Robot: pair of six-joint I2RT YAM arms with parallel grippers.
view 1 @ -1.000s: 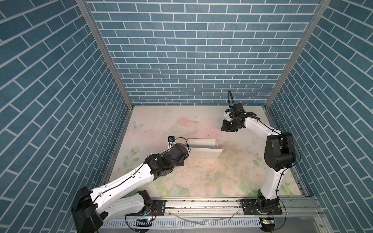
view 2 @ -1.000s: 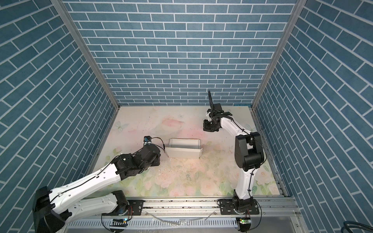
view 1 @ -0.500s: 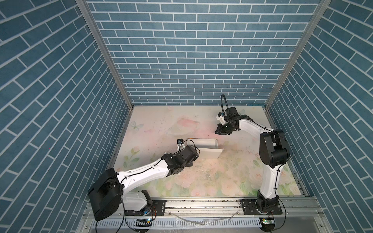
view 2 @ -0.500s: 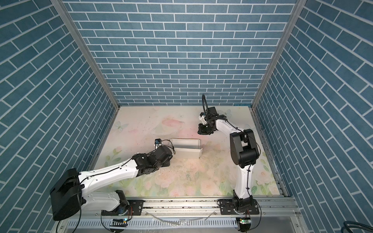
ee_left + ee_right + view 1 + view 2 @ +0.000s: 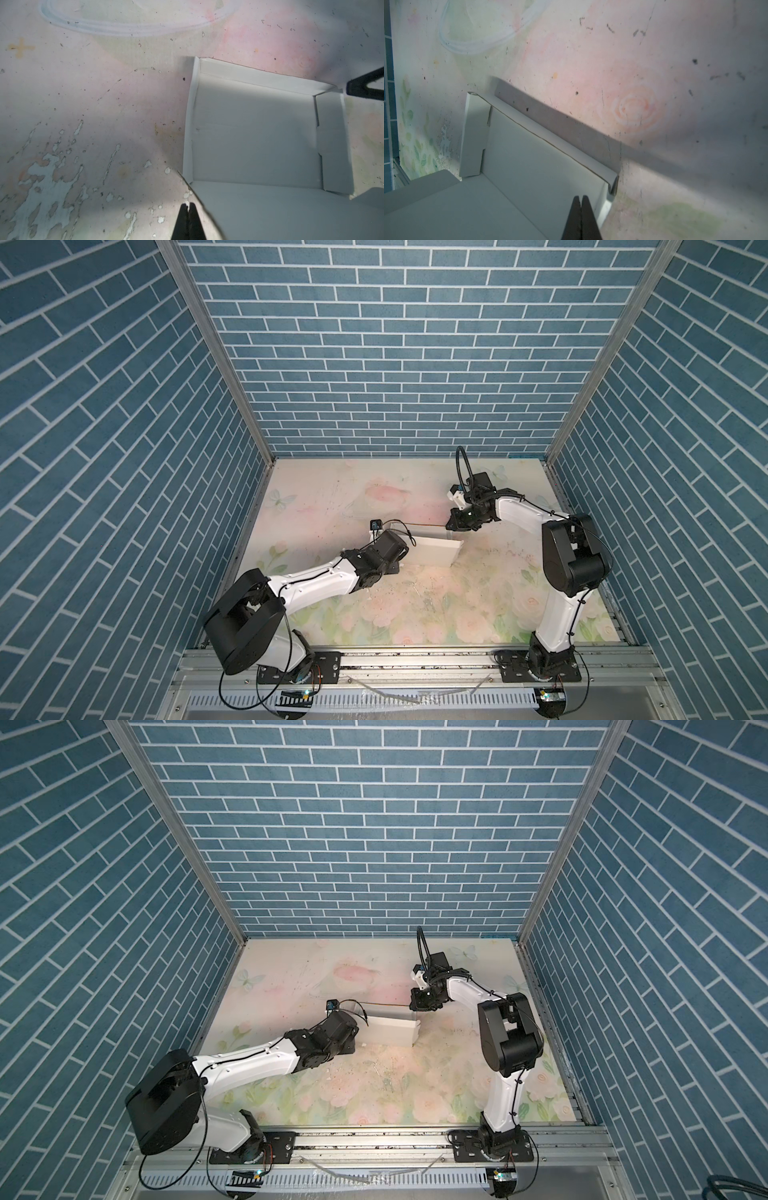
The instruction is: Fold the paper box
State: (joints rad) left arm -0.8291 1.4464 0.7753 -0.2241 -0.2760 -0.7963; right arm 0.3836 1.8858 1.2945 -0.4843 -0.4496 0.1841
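White, thin, matte cardboard forms the one paper box (image 5: pixel 432 549) (image 5: pixel 390 1029), a shallow rectangular tray that is only partly folded. It sits around the middle of the pastel floral-printed worktop (image 5: pixel 457 605), well apart from every edge. In the left wrist view the paper box (image 5: pixel 253 135) shows a flat smooth bottom, one low long wall standing upright and two short end walls, one of them with a notched tab. A broad plain panel rises from the other long side. Cut edges show as thin brown lines in the right wrist view (image 5: pixel 533 166).

Just beside the box corner where that panel begins, the left gripper (image 5: pixel 188 207) has its two black tapered fingers pressed together with nothing between them. The right gripper (image 5: pixel 580 198) (image 5: pixel 452 526) hangs over the box's inside by a short end wall, its fingers likewise closed and empty. Whether they touch the cardboard cannot be told.

The worktop's print is scratched, speckled and flaked to pale patches near the left gripper. Two white-and-black arms (image 5: pixel 316 585) reach in from the front edge. Three blue brick-patterned walls (image 5: pixel 395 344) enclose the rest.
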